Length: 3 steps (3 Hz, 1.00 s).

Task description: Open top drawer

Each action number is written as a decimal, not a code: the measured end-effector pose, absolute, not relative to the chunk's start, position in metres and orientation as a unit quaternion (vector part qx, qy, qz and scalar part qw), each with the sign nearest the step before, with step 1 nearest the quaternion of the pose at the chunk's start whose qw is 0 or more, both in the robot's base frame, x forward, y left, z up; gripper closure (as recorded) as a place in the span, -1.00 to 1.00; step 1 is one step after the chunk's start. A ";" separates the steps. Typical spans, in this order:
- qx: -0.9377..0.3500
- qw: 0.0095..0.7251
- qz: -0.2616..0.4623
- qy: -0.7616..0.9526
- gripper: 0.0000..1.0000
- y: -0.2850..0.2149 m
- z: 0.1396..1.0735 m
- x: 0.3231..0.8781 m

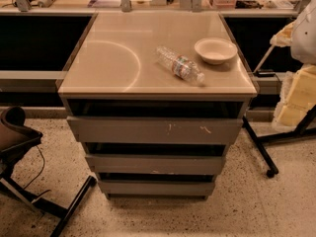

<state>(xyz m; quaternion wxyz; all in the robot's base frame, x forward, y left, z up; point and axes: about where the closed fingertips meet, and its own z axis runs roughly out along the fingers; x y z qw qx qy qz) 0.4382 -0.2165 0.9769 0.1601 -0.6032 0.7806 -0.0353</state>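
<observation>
Cabinet top (108, 58): centre of frame.
- Bottle (180, 65): lying on side on cabinet top, right of centre.
- Bowl (216, 50): on cabinet top, behind and right of bottle, near right rear corner, apart from bottle.
- Top drawer (148, 130): directly under cabinet top.
- Middle drawer front (155, 164): below top drawer.
- Bottom drawer front (155, 187): lowest, just above floor (276, 206).
- Rear counter (98, 4): behind cabinet, clutter on it.
- Seat stand (19, 132): on floor, front left of cabinet.
- Wheeled stand (259, 149): on floor, right of cabinet.
- Gripper: at right edge of frame.
</observation>
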 end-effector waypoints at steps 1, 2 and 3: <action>-0.603 0.160 -0.035 0.781 -1.00 -0.216 0.977 0.438; -0.595 0.173 -0.029 0.784 -1.00 -0.221 0.962 0.442; -0.571 0.187 0.002 0.799 -1.00 -0.228 0.911 0.454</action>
